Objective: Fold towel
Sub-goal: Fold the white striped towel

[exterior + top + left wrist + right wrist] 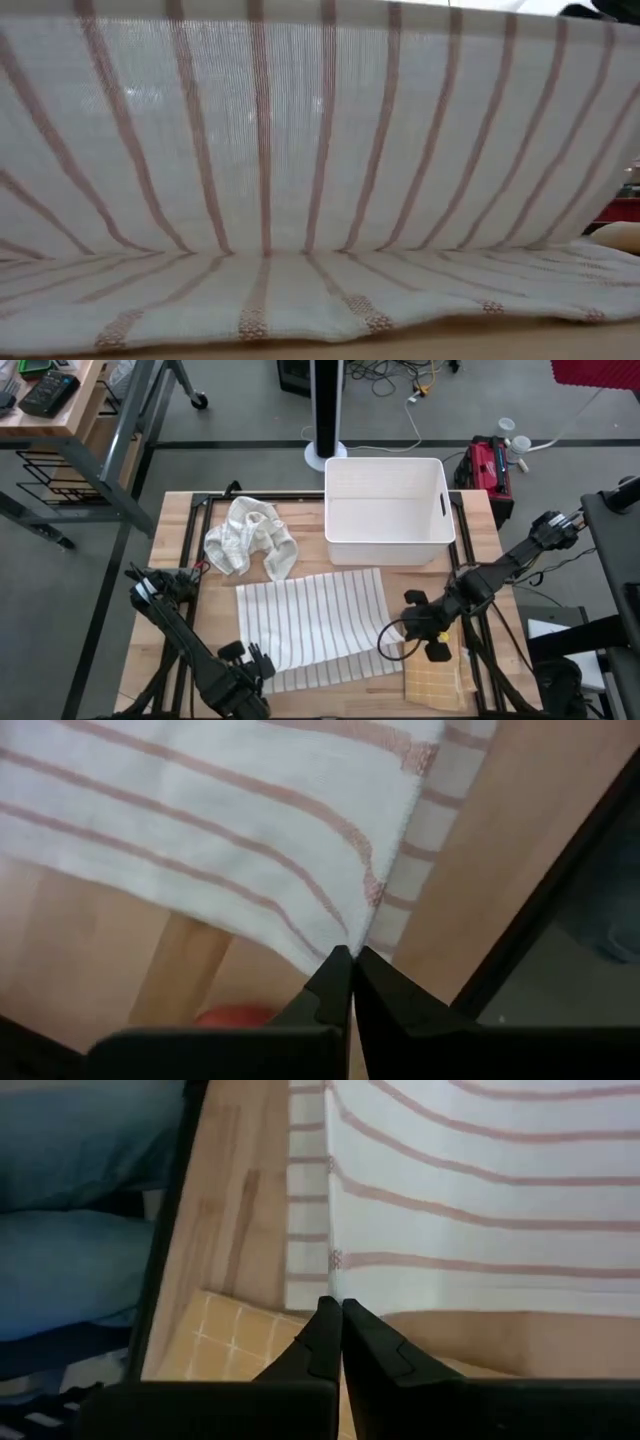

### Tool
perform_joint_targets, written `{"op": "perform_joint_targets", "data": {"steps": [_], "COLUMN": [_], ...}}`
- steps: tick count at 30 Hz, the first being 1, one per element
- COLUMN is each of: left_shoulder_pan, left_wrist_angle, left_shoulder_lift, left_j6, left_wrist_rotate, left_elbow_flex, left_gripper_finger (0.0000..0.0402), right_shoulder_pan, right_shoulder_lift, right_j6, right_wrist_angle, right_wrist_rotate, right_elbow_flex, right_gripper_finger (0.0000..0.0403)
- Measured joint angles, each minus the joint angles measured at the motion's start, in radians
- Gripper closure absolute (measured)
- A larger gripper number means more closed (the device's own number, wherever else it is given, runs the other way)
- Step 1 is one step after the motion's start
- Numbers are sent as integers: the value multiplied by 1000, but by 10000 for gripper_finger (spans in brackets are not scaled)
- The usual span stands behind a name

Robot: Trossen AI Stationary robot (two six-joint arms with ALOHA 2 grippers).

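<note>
A white towel (310, 625) with thin reddish stripes lies mid-table. In the low view the towel (320, 150) rises like a curtain from a strip that lies flat on the wood. My left gripper (260, 665) is at the towel's near left corner and my right gripper (398, 640) at its near right corner. Both are shut on the cloth. My left gripper pinches a corner of the towel (342, 942) between its two fingers, coming from above and pointing down. The corner is off the table, and a lower layer (425, 840) lies beneath it. My right gripper pinches the towel's other held corner (336, 1285) between its two fingers, slanting down from the table's right. That corner is raised over a lower striped layer (305, 1230), and the cloth runs between the two holds with little sag.
A crumpled white cloth (248, 540) lies at the far left, and a white bin (385, 510) stands at the far edge. A yellow checked cloth (435, 680) lies by the near right corner, beside my right gripper. Black frame rails run along the table's sides.
</note>
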Motion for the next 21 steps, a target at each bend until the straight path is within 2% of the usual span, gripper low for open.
{"op": "perform_joint_targets", "data": {"steps": [8,17,21], "left_shoulder_pan": [-1,0,0], "left_wrist_angle": [96,262,308], "left_shoulder_lift": [1,2,1], "left_j6": [-24,-40,-63], "left_wrist_rotate": [108,109,108], "left_elbow_flex": [-59,-138,-156], "left_gripper_finger": [401,401,401], "right_shoulder_pan": [1,1,28], "right_shoulder_lift": [0,27,79], "right_j6": [8,32,-70], "right_wrist_angle": [141,144,176], "right_wrist_rotate": [-105,-140,-130], "right_elbow_flex": [-87,-113,-117], "right_gripper_finger": [402,402,402]}}
